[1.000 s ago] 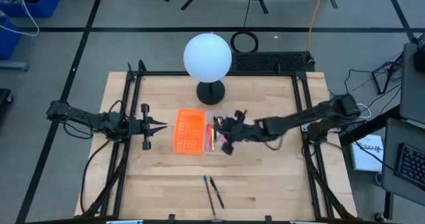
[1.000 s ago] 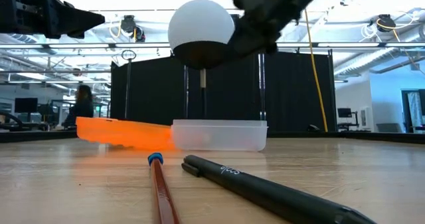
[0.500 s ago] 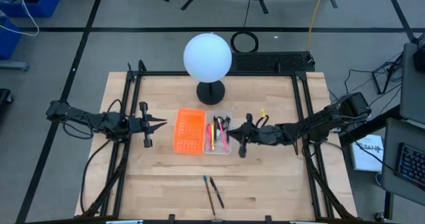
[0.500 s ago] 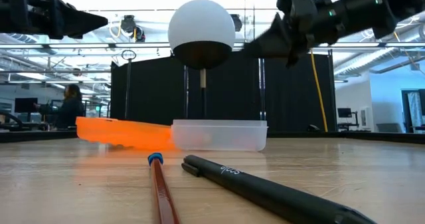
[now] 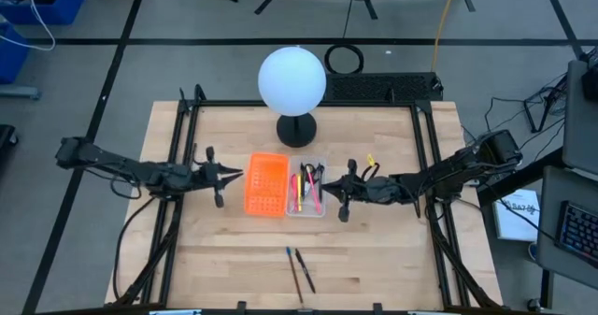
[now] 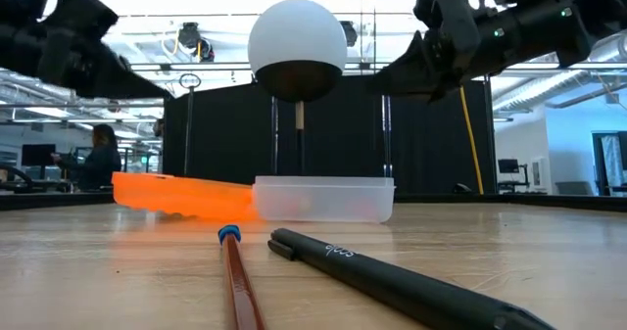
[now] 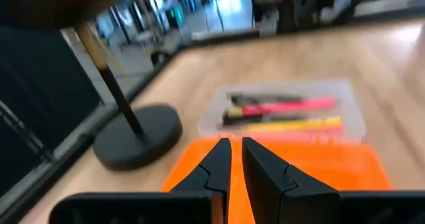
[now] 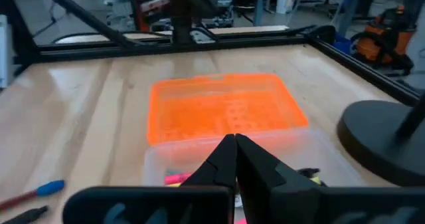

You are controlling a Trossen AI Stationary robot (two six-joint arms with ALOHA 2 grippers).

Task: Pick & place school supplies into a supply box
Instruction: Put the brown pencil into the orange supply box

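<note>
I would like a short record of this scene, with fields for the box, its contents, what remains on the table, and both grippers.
supply box: clear supply box, beside orange tray
in box: pink pen, yellow pen, dark items
on table: pencil and black pen, near front edge
left gripper: beside orange tray, empty
right gripper: shut, empty, at box's edge

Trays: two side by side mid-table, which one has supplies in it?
The clear supply box, nearest the right gripper; it holds pink and yellow pens. The orange perforated tray beside it, towards the left gripper, looks empty.
</note>
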